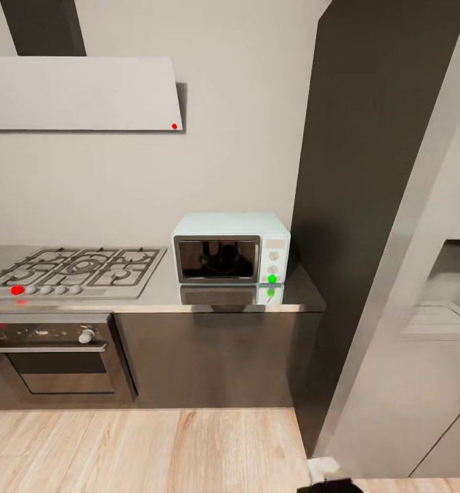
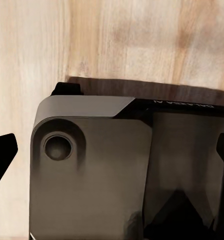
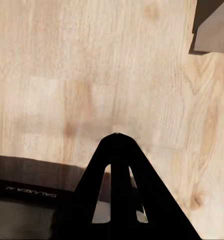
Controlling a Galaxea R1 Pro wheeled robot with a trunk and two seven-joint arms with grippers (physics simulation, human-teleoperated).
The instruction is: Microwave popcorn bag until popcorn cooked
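The right pincer [image 3: 117, 142] pointed down over the pale wooden floor [image 3: 92, 75]; its black fingers [image 3: 118, 165] met at one tip, so it read as clenched with nothing between them. Just behind it lay the dark edge of the robot's base [image 3: 27, 190], and well beyond it a grey cabinet corner [image 3: 212, 30] stood on the floor. Of the left pincer, two black fingertips [image 2: 2, 152] showed wide apart, one at each side edge of the frame, with the grey base housing [image 2: 92, 175] between them; that pincer read as released. From the head view, far ahead of both pincers and across the floor, dark cabinet fronts carried the glossy grey countertop [image 1: 305, 296]. On it stood the microwave [image 1: 231, 250], pale mint, its dark glass door closed and a green light lit low on its knob panel. What lay behind the glass could not be made out. Just beside the microwave, toward the robot's left, sat the steel gas hob [image 1: 76, 270], with the built-in oven [image 1: 52, 356] beneath it and the range hood [image 1: 79, 92] on the wall above. A tall dark cabinet [image 1: 367, 171] rose at the microwave's other side, with a pale fridge [image 1: 422, 356] nearer
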